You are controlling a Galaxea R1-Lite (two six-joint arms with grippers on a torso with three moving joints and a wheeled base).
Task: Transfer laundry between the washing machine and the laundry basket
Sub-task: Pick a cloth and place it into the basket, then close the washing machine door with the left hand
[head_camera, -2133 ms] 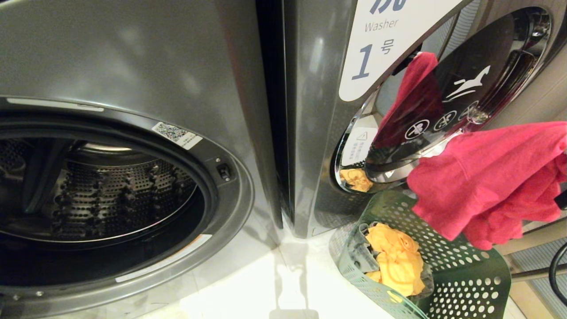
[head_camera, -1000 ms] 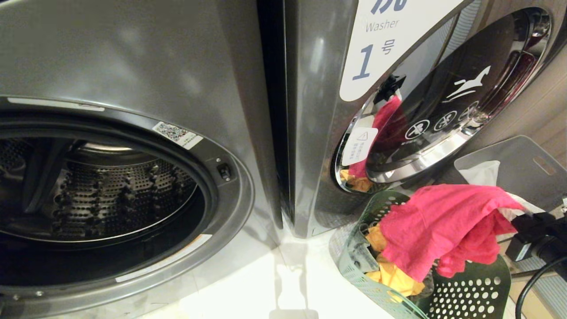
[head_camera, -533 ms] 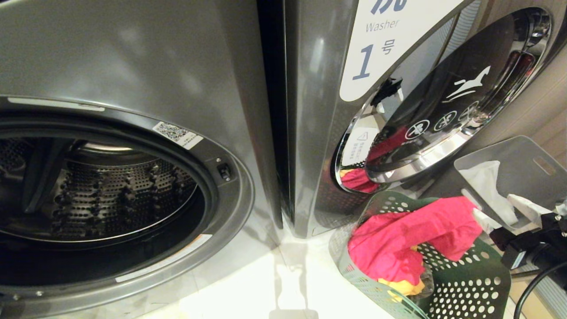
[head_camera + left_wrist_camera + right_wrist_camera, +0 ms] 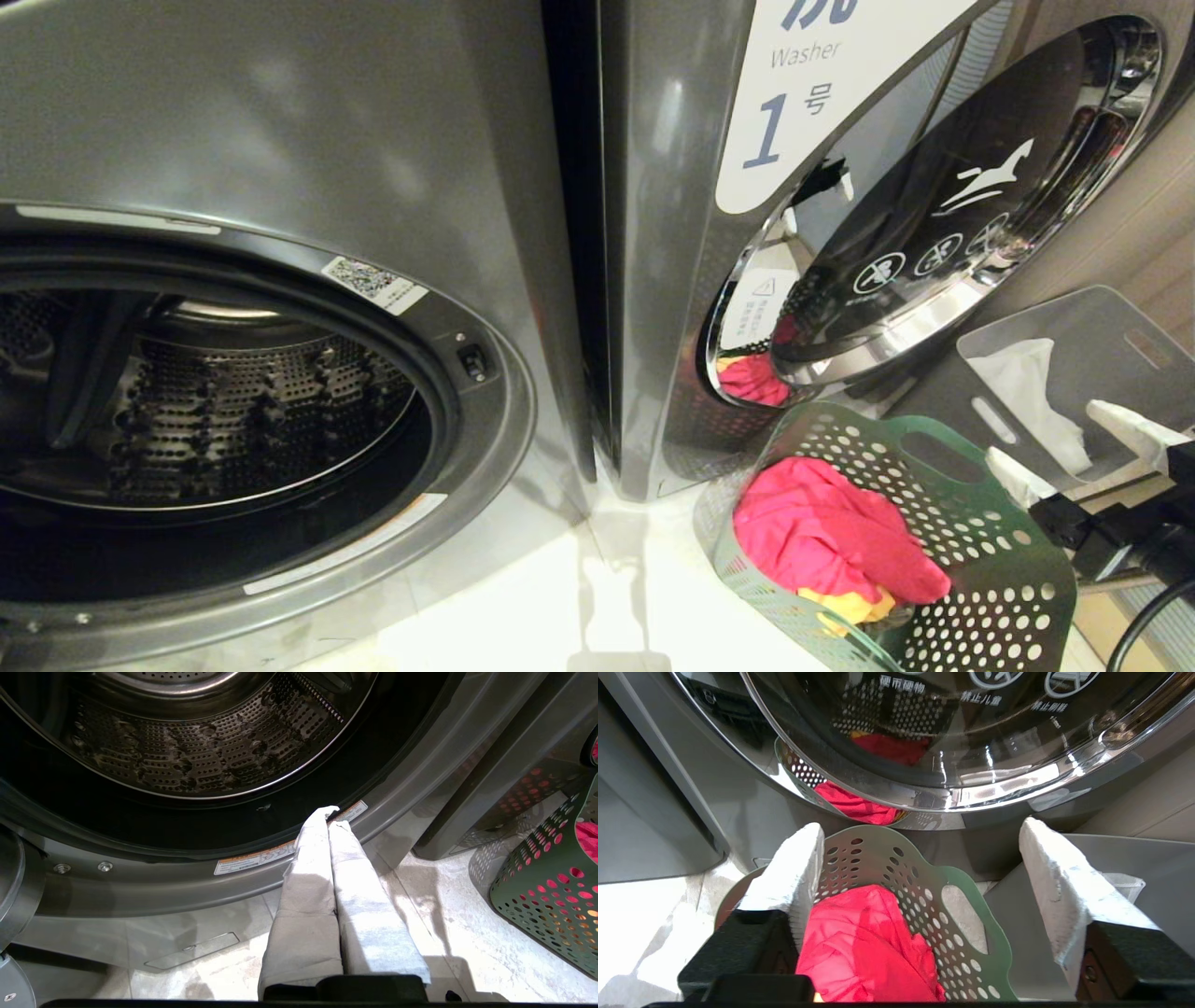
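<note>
Red-pink garment (image 4: 831,541) lies loose in the green perforated laundry basket (image 4: 990,597), on top of a mustard-orange garment (image 4: 845,607) of which only a small edge shows at the basket's near side. Right gripper (image 4: 920,858) hovers just above the basket's far rim, white-padded fingers (image 4: 796,868) spread wide and empty, nothing between them. Basket stands on the pale tiled floor (image 4: 434,905) just in front of the washer labelled 1 (image 4: 672,187), whose chrome-rimmed glass door (image 4: 943,215) is closed and mirrors the red cloth and the basket holes. Grey solid-sided bin (image 4: 1074,373) sits just beside the basket on its far right, white bag (image 4: 1036,401) inside; the right gripper's far finger overlaps it in the head view. Open washing machine (image 4: 280,280) is to the left, drum (image 4: 210,751) bare as far as visible; its upper part is cut off in both views and its label is out of frame. Left gripper (image 4: 332,816) is parked low in front of that drum opening, fingers pressed together, holding nothing, tips near the lower door seal. Basket's right and near walls run out of the head view. Open floor between the basket and the open washer.
</note>
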